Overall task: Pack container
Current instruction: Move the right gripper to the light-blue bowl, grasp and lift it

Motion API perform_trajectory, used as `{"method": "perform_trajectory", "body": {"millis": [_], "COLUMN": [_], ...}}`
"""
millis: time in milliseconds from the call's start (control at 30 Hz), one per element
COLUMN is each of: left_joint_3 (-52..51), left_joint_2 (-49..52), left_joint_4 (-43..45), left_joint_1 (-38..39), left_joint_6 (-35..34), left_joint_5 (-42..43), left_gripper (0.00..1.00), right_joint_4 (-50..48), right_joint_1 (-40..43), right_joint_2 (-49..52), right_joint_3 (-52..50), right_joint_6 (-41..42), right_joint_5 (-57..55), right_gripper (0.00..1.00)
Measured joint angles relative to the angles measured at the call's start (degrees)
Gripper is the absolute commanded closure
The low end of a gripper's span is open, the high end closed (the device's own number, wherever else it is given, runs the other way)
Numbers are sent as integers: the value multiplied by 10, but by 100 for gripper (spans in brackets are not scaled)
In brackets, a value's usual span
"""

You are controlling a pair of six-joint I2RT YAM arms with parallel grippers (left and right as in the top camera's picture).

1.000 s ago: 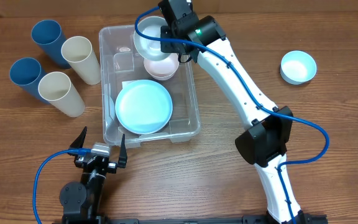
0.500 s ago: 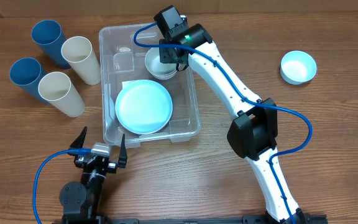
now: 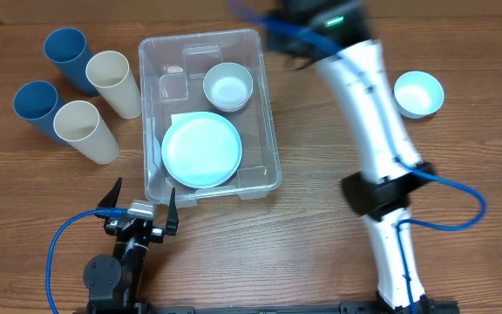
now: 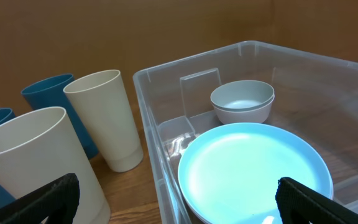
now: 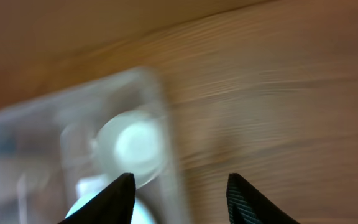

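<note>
The container point(image 3: 264, 131) is a large clear bin left of the table's middle. Inside it, a white bowl point(image 3: 227, 85) sits at the far end and a light blue plate point(image 3: 201, 150) lies at the near end. The left wrist view shows the same bowl point(image 4: 242, 99) and plate point(image 4: 253, 168). My right gripper point(image 5: 180, 180) is open and empty, blurred by motion, above the table just right of the container's point(image 5: 166, 124) far right corner. My left gripper point(image 3: 139, 205) rests open near the container's front left corner, holding nothing.
A light blue bowl point(image 3: 418, 93) stands alone at the right. Two blue cups point(image 3: 66, 54) point(image 3: 35, 103) and two cream cups point(image 3: 116, 83) point(image 3: 85, 131) stand left of the container. The right arm point(image 3: 369, 96) stretches across the table's right half.
My right gripper set the white bowl down in the container's far end, opened, and pulled away up and to the right. The left arm has not moved.
</note>
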State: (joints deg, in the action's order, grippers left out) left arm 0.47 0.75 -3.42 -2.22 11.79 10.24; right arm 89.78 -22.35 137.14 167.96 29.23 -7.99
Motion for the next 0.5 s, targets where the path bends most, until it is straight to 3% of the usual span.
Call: {"method": "perform_trajectory", "body": {"millis": [67, 233, 367, 500], "left_joint_3": [0, 0, 0, 0], "left_joint_2": [0, 0, 0, 0], "left_joint_4": [0, 0, 0, 0], "left_joint_1": [0, 0, 0, 0], "left_joint_6": [0, 0, 0, 0], "left_joint_5": [0, 0, 0, 0], "left_gripper": [0, 0, 0, 0], "right_joint_4": [57, 71, 70, 25], "right_joint_1": [104, 260, 362, 398], "right_joint_2": [-3, -3, -5, -5], "right_joint_3": [0, -18, -134, -282], "right_joint_6": [30, 62, 94, 102], "right_joint_5": [-4, 25, 54, 54], "right_gripper": [44, 43, 45, 45]}}
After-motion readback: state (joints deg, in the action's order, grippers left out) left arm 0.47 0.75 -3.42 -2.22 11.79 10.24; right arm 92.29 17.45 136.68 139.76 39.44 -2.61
